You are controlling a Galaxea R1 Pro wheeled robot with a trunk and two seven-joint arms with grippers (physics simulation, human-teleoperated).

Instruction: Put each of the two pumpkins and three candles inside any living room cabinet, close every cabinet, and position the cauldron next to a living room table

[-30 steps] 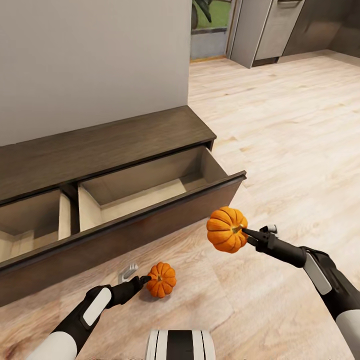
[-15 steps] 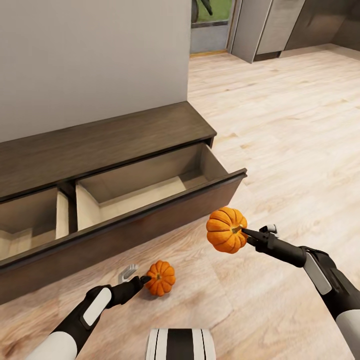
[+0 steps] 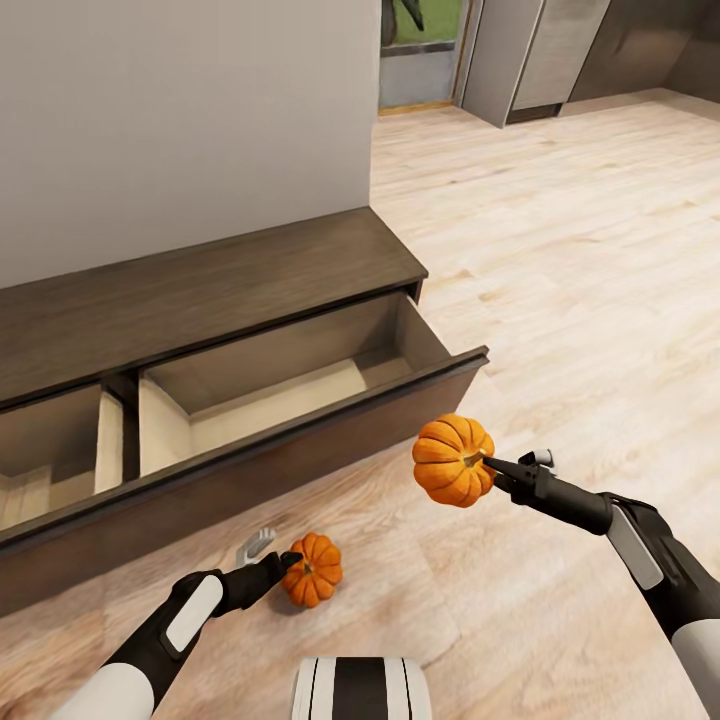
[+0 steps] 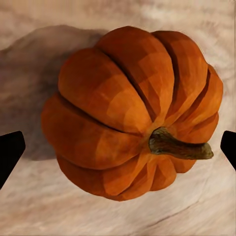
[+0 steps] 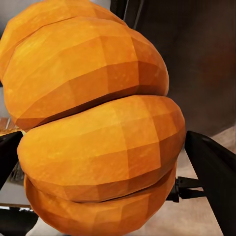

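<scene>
Only the right end effector loaded. My right end effector [image 3: 487, 463] is clamped on a bright-orange ribbed round pumpkin [image 3: 453, 460], held off the floor at about 4 o'clock from the open drawer. In the right wrist view that pumpkin [image 5: 98, 123] sits between the dark fingers [image 5: 214, 177]. My left end effector [image 3: 290, 562] is at a smaller orange ribbed pumpkin [image 3: 312, 570], low over the pale wood floor [image 3: 560, 250] at 6 o'clock. In the left wrist view this pumpkin [image 4: 130, 113] sits between the fingertips [image 4: 10, 152]; not gripped, fingers wide open.

The long low dark-brown wooden cabinet [image 3: 200, 275] is at 11 o'clock, with two drawers pulled out and a light wooden interior [image 3: 280, 385] showing nothing inside.

Step in hand, as I judge it: stowing the pumpkins. Next: carry the right pumpkin toward 11 o'clock over the drawer front, lower it inside, release. Then the left one.
</scene>
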